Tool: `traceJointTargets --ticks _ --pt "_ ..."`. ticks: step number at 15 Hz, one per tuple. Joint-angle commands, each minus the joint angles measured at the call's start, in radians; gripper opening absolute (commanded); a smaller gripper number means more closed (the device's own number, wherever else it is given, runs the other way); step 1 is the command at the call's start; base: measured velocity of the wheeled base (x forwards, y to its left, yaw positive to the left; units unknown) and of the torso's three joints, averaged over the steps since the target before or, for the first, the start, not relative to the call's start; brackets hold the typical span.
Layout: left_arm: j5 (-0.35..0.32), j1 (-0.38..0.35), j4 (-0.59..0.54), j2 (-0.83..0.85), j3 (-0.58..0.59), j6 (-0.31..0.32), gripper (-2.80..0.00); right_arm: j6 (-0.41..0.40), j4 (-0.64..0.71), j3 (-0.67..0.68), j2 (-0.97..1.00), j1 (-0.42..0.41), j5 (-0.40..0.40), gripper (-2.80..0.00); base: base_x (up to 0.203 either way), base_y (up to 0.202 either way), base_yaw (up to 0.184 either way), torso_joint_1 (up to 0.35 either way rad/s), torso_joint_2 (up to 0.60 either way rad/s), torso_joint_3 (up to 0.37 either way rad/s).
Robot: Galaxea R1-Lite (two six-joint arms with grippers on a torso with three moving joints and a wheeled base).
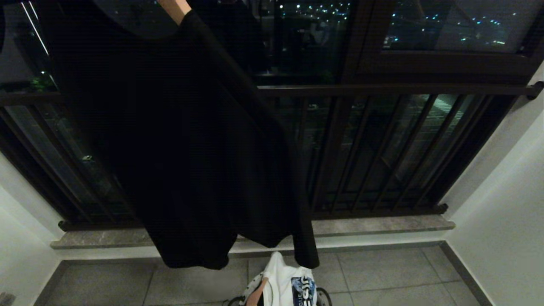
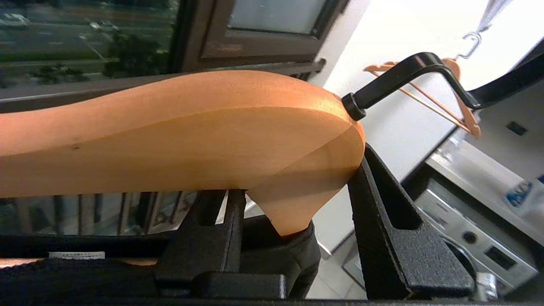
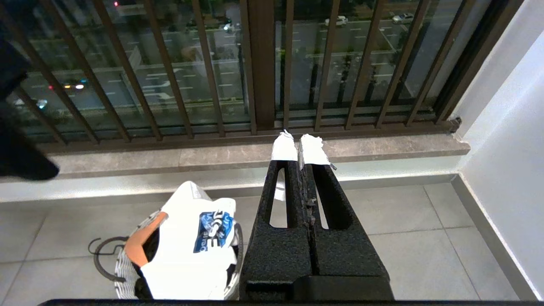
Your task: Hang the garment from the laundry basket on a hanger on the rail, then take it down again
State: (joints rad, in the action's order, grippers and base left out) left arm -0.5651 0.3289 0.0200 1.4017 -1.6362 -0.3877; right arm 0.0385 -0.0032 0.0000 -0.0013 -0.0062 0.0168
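Your left gripper (image 2: 293, 238) clamps the wooden hanger (image 2: 178, 131) carrying the black garment (image 1: 178, 148); right gripper (image 3: 301, 148) closed, empty.

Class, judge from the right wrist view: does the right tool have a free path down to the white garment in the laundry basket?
Probably yes. The right tool, shut, hangs above the floor beside the laundry basket, and nothing stands between it and the white garment; it must open first.

A home laundry balcony at night

A barred window (image 1: 382, 148), tiled floor (image 1: 382, 272), a washing machine (image 2: 467, 229) and a laundry basket (image 3: 127, 272) are seen, with city lights outside.
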Motion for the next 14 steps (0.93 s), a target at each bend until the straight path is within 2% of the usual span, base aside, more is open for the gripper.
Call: traceJointTargets --ticks 1,4,6,10,13,14 --pt "-0.004 -0.010 0.015 0.006 0.006 -0.004 -2.80 0.000 0.000 0.000 0.000 0.000 0.000 -2.80 0.000 0.000 0.000 0.000 0.00 0.000" --pt "-0.025 -0.020 0.017 0.010 0.007 -0.004 -2.80 0.000 0.000 0.000 0.000 0.000 0.000 -2.80 0.000 0.000 0.000 0.000 0.00 0.000" --pt "-0.098 -0.057 0.018 0.008 0.010 -0.003 -2.80 0.000 0.000 0.000 0.000 0.000 0.000 -2.80 0.000 0.000 0.000 0.000 0.00 0.000" --pt "-0.132 -0.110 0.043 0.020 0.017 -0.004 -2.80 -0.002 -0.001 0.000 0.000 0.000 -0.001 -2.80 0.000 0.000 0.000 0.000 0.00 0.000" --pt "-0.222 -0.155 0.050 0.018 0.018 -0.004 -2.80 -0.006 -0.001 0.000 0.000 0.000 -0.001 -2.80 0.000 0.000 0.000 0.000 0.00 0.000" --pt "-0.229 -0.163 0.051 0.019 0.018 -0.004 -2.80 -0.006 -0.001 0.000 0.000 0.000 -0.001 -2.80 0.000 0.000 0.000 0.000 0.00 0.000"
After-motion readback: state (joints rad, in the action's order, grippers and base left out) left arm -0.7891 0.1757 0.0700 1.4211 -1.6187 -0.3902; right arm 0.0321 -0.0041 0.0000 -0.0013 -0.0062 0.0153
